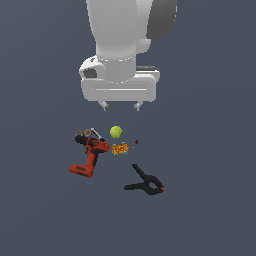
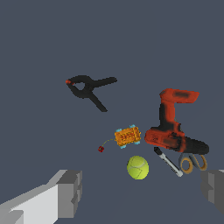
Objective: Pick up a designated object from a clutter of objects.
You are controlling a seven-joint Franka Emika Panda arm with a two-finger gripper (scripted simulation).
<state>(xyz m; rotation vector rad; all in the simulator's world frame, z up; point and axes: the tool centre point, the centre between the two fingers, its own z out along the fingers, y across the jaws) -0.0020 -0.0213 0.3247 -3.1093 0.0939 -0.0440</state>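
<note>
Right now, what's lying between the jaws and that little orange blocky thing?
The yellow-green ball sits between the open gripper and the orange item, slightly off the direct line. The wrist view shows it best; the exterior view agrees.

Scissors (image 1: 86,133) half behind the drill (image 1: 89,156); arm cropped at exterior view's top.

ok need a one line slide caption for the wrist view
Open tool above clutter: small orange item, yellow-green ball, red-black drill, scissors and black clamp.
</note>
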